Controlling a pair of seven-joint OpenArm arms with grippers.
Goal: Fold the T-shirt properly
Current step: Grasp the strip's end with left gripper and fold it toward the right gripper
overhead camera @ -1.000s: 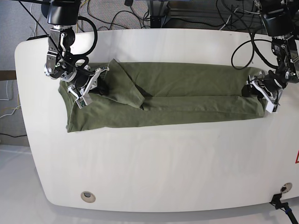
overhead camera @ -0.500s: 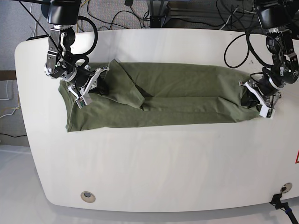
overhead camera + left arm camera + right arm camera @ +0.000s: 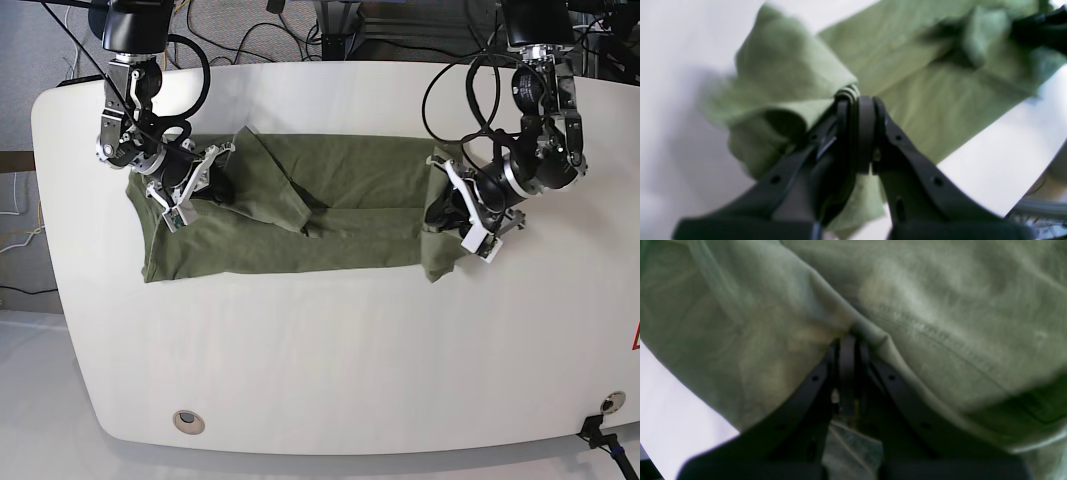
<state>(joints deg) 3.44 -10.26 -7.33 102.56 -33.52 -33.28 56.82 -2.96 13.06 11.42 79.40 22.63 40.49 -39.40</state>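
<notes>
The T-shirt (image 3: 300, 215) lies long across the bench (image 3: 330, 350), left claw (image 3: 450, 215) clamped on its lifted end, right claw (image 3: 195, 180) clamped on the opposite end.

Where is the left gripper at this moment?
In the base view the left gripper is right of centre on the white table, shut on the lifted end of the T-shirt.

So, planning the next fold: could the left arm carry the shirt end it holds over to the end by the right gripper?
Probably yes: the left gripper is shut on the T-shirt, and only cloth with a folded-over flap lies before the right gripper.
</notes>
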